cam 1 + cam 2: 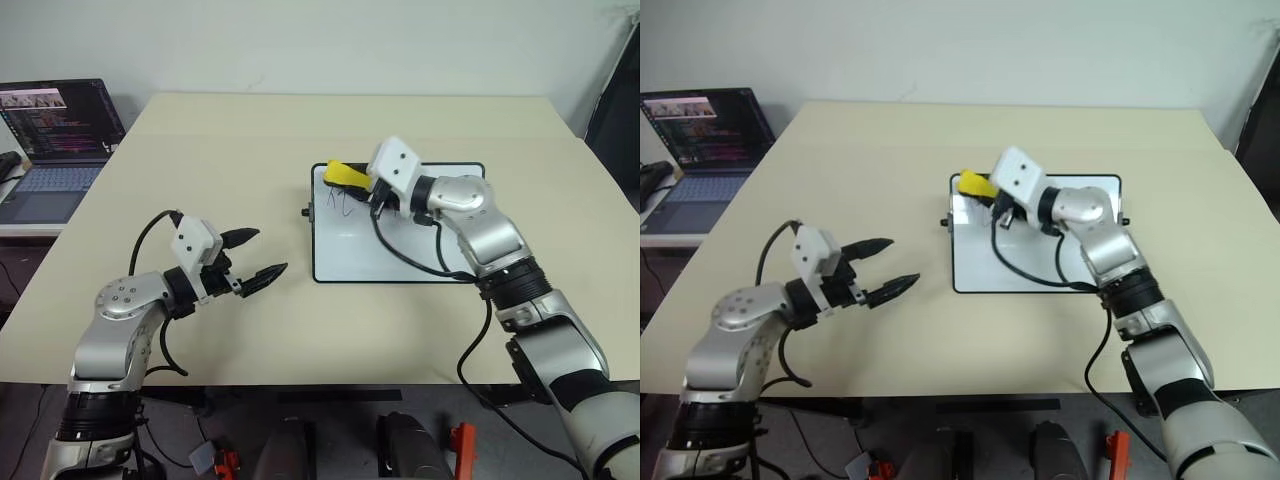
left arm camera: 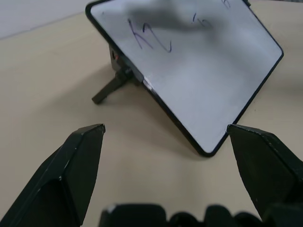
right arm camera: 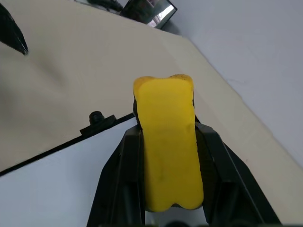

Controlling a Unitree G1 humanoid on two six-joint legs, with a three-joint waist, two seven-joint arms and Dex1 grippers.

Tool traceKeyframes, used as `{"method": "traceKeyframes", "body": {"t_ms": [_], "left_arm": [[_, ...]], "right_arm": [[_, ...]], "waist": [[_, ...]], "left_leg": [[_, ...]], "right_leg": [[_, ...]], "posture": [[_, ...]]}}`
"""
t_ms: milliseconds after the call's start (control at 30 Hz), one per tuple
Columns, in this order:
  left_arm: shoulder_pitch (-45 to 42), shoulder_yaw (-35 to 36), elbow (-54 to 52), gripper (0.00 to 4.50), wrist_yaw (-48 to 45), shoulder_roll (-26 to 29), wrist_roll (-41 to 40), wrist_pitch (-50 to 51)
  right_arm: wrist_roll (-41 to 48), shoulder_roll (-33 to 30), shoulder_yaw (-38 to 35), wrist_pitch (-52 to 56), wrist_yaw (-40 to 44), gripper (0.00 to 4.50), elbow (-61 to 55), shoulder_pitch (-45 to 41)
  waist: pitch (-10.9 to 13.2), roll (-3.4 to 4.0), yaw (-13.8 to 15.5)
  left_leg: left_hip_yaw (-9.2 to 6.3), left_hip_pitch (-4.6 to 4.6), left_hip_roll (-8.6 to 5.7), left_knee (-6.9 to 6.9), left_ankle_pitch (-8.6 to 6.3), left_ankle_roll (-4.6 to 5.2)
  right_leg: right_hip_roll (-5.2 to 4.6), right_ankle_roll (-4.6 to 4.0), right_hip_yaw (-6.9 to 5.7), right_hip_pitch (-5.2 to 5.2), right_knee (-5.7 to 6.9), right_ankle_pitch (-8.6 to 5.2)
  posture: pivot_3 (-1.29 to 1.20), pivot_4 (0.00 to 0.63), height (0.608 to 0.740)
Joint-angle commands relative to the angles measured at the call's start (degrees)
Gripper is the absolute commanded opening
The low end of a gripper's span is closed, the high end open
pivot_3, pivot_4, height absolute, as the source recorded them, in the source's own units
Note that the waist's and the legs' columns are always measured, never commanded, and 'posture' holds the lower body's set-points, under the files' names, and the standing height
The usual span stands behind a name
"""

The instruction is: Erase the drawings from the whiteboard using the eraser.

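Yellow eraser (image 3: 168, 146) is pinched in the right gripper (image 1: 362, 182) over the whiteboard's (image 1: 400, 255) far left corner, near the drawings (image 2: 151, 38). Left gripper (image 1: 252, 255) hangs spread, beside the board. Risk: unbraced board may slide under wiping pressure, leaving marks.

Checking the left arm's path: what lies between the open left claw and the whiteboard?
Only bare beige tabletop separates the left claw from the glossy black-framed whiteboard, per the left eye view.

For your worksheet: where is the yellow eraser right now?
The eraser is clamped in the right gripper, over the whiteboard's far left corner, near the drawings.
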Motion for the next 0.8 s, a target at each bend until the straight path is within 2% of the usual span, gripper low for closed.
{"method": "traceKeyframes", "body": {"t_ms": [33, 133, 467, 633, 800], "left_arm": [[-0.09, 1.89, -4.17, 4.50, 0.99, 1.10, -1.29, 0.03], [0.21, 1.88, -6.31, 4.50, 1.62, 1.29, -2.16, 1.25], [0.01, 3.98, -15.25, 4.50, 0.45, 4.96, -11.37, 10.14], [0.57, 4.42, -16.37, 4.50, 1.03, 6.01, -12.31, 11.16], [1.07, 4.77, -16.07, 4.50, 1.03, 6.50, -12.14, 10.82]], "right_arm": [[-3.63, 2.11, -0.15, -5.41, -3.25, 1.05, 5.38, -3.70], [-8.87, 3.63, 1.66, -8.48, -6.99, 1.05, 13.48, -6.91], [-13.80, 4.82, 1.63, -15.18, -10.05, 1.04, 31.94, -14.33], [-15.11, 5.13, 2.97, -16.52, -4.77, 1.04, 34.14, -12.99], [-15.32, 4.75, 5.56, -15.64, 6.90, 1.04, 30.41, -8.09]], "waist": [[0.00, -0.01, -0.02], [0.00, -0.01, -0.07], [0.00, -0.03, -1.00], [-0.05, -0.10, -1.12], [-0.11, -0.19, -1.42]], "left_leg": [[0.00, 0.01, 0.00, 0.01, 0.00, 0.00], [0.03, 0.05, -0.02, 0.04, 0.01, -0.01], [0.03, 0.55, -0.01, 0.02, 0.01, -0.01], [0.01, 0.65, -0.01, 0.03, 0.01, -0.01], [0.01, 0.72, 0.01, 0.03, 0.02, -0.01]], "right_leg": [[0.00, 0.00, 0.00, 0.00, 0.04, 0.00], [0.00, -0.02, 0.04, -0.02, 0.21, -0.01], [0.04, -0.16, 0.09, 0.27, 0.55, -0.10], [0.06, -0.18, 0.08, 0.34, 0.64, -0.08], [0.09, -0.20, 0.09, 0.39, 0.66, -0.07]], "posture": [[0.00, 0.150, 0.740], [0.00, 0.150, 0.740], [0.00, 0.150, 0.740], [0.00, 0.150, 0.740], [0.00, 0.150, 0.740]]}}
